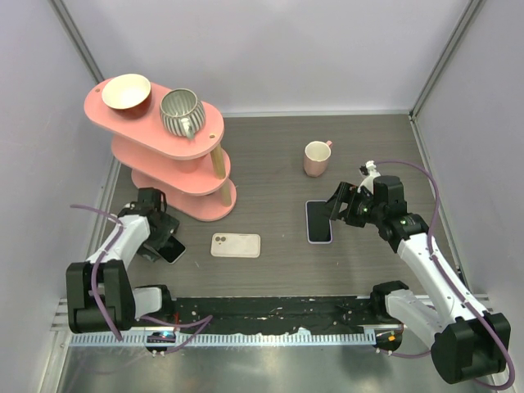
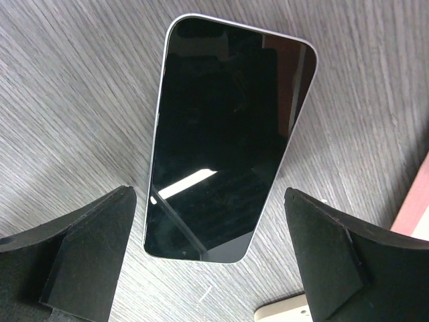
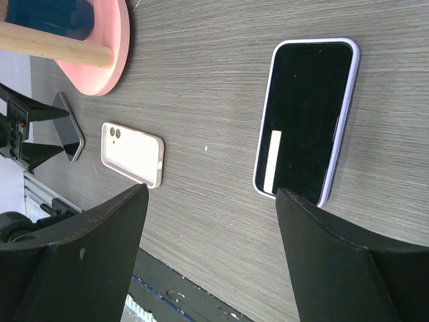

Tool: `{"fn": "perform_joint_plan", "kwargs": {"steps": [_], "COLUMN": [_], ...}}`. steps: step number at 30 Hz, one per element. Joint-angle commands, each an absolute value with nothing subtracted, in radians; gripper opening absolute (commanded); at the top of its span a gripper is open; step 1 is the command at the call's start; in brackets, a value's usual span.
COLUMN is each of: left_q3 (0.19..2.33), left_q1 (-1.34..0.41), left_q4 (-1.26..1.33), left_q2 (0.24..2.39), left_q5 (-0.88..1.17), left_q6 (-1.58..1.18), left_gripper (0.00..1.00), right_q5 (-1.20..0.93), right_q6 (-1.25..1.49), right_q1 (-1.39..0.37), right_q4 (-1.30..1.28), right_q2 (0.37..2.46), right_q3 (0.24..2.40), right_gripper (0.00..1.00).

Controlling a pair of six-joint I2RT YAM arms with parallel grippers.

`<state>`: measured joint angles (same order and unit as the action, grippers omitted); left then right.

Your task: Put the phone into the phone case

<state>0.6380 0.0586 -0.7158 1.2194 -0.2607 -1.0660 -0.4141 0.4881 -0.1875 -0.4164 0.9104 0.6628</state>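
A black phone with a silver edge (image 2: 228, 141) lies screen up on the table at the left (image 1: 173, 249). My left gripper (image 2: 208, 194) is open and hovers over the phone's near end, one finger on each side, touching nothing (image 1: 162, 233). A cream phone case (image 1: 236, 245) lies flat in the middle, open side up with two camera holes (image 3: 132, 153); its corner shows in the left wrist view (image 2: 285, 312). My right gripper (image 3: 212, 192) is open and empty, raised above the table at the right (image 1: 337, 205).
A second phone with a lilac edge (image 1: 318, 221) lies screen up just left of the right gripper (image 3: 308, 114). A pink three-tier shelf (image 1: 209, 131) at the back left carries a bowl (image 1: 126, 92) and a ribbed pot (image 1: 181, 112). A pink mug (image 1: 317, 157) stands behind.
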Motion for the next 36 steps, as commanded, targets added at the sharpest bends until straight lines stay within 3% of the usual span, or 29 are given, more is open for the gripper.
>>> {"fn": "perform_joint_plan", "kwargs": {"steps": [1, 25, 30, 36], "left_q3": [0.663, 0.586, 0.572, 0.517], "left_q1": [0.064, 0.064, 0.064, 0.051], "left_q4": [-0.687, -0.652, -0.727, -0.752], "left_q2": [1.252, 1.31, 1.215, 1.059], "left_q5": [-0.272, -0.227, -0.223, -0.154], "left_q6": [-1.072, -1.134, -1.21, -1.29], "left_gripper": [0.97, 0.92, 0.87, 0.95], "right_q5": [-0.437, -0.469, -0.469, -0.477], "right_q6": [0.479, 0.499, 0.514, 0.522], "right_q1": [-0.187, -0.186, -0.186, -0.187], "right_q4": [-0.377, -0.379, -0.367, -0.351], "right_q2": [0.908, 0.885, 0.877, 0.887], "right_q3": [0.687, 0.701, 0.677, 0.67], "right_gripper": [0.83, 0.83, 0.83, 0.83]}}
